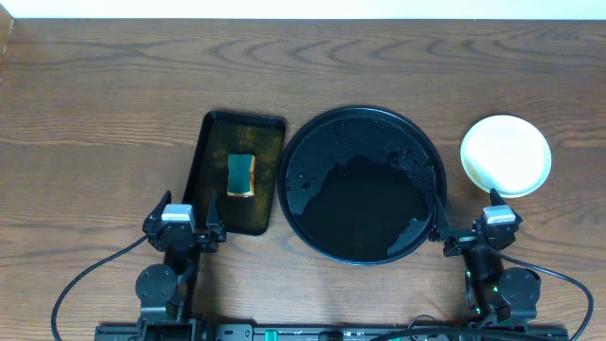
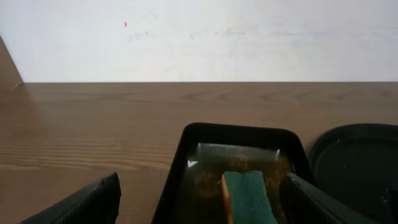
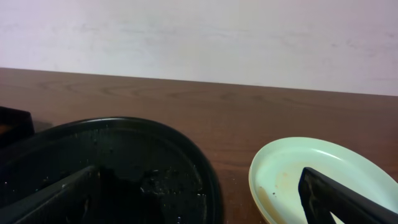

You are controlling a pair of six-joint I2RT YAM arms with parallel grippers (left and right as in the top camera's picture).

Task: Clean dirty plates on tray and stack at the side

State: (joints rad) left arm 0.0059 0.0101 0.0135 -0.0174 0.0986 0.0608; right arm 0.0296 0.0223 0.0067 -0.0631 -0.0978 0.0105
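The large round black tray [image 1: 312,213] lies mid-table, wet, with no plate on it; it also shows in the right wrist view [image 3: 124,149]. A pale plate [image 1: 506,154] sits on the wood to the tray's right. In the right wrist view this plate [image 3: 305,168] is mint-green with a thin brown smear. My left gripper [image 1: 187,229] [image 2: 205,208] is open and empty near the front edge. My right gripper [image 1: 469,225] [image 3: 199,208] is open and empty between the tray's rim and the plate.
A smaller rectangular black tray [image 1: 210,161] [image 2: 239,132] holds brownish water and a green-topped sponge [image 1: 241,175] [image 2: 249,196], just ahead of my left gripper. The round tray's rim [image 2: 360,134] shows at the right of the left wrist view. A white wall stands behind the table.
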